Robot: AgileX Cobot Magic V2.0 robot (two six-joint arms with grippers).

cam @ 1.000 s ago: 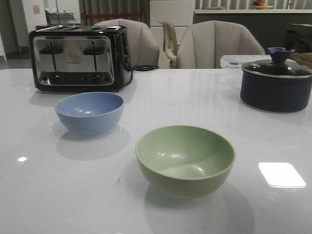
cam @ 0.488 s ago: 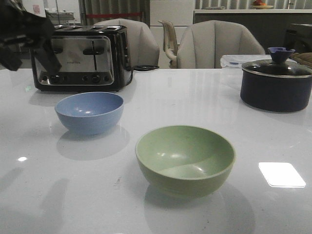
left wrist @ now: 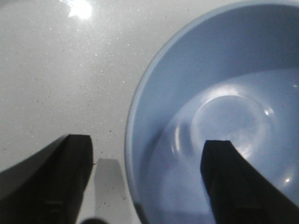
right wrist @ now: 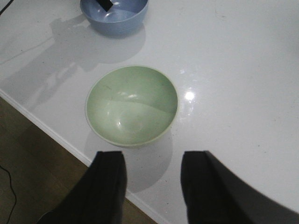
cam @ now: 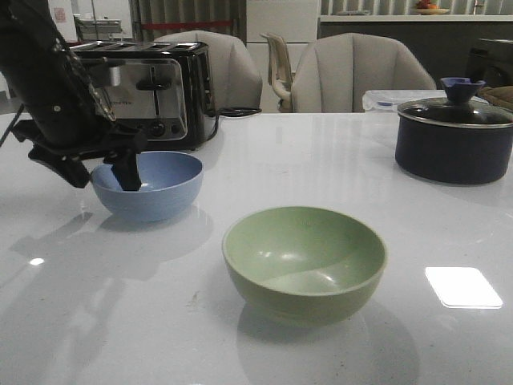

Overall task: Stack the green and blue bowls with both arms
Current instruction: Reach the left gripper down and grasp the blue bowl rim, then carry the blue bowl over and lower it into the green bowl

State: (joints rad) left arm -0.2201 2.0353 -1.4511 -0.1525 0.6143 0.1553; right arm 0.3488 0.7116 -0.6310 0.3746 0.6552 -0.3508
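Observation:
The dusty blue bowl [cam: 148,185] stands upright on the white table at the left, in front of the toaster. My left gripper [cam: 103,175] is open and straddles the bowl's left rim, one finger inside the bowl and one outside; the left wrist view shows the bowl [left wrist: 219,116] between the open fingers [left wrist: 230,177]. The sage green bowl [cam: 304,262] stands upright near the table's front middle. My right gripper [right wrist: 152,163] is open and empty, high above the table's front edge, short of the green bowl [right wrist: 132,105]. The right arm is out of the front view.
A black-and-chrome toaster [cam: 152,92] stands at the back left. A dark navy lidded pot [cam: 453,136] stands at the back right. Grey chairs [cam: 357,72] stand behind the table. The table's front edge [right wrist: 56,135] and brown floor show in the right wrist view.
My left arm has come down from the upper left onto the blue bowl's left rim. Both bowls have not moved.

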